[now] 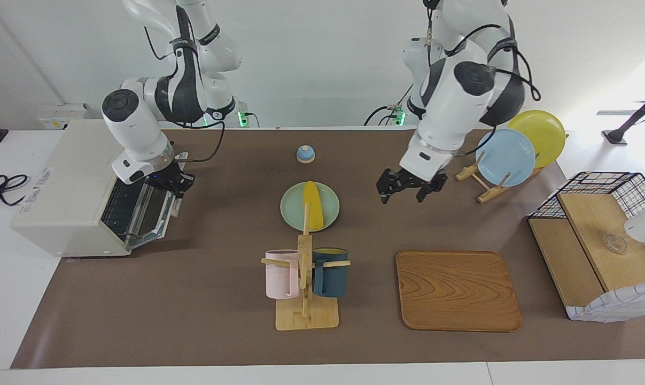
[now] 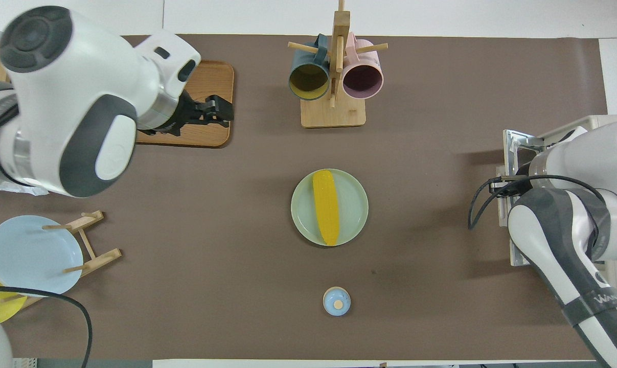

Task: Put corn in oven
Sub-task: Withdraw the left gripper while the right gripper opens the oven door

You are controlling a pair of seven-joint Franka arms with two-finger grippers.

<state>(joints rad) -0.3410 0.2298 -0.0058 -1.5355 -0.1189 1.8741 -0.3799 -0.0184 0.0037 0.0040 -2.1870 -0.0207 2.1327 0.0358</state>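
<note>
The yellow corn lies on a pale green plate in the middle of the mat; it also shows in the overhead view. The off-white oven stands at the right arm's end of the table, its dark glass door tilted partly open. My right gripper is at the door's upper edge; in the overhead view the arm hides it. My left gripper is open and empty, raised near the edge of the wooden tray; it also shows in the overhead view.
A wooden mug rack with a pink mug and a dark teal mug stands farther from the robots than the corn. A wooden tray, a plate rack with blue and yellow plates, a small blue knob and a wire basket are also here.
</note>
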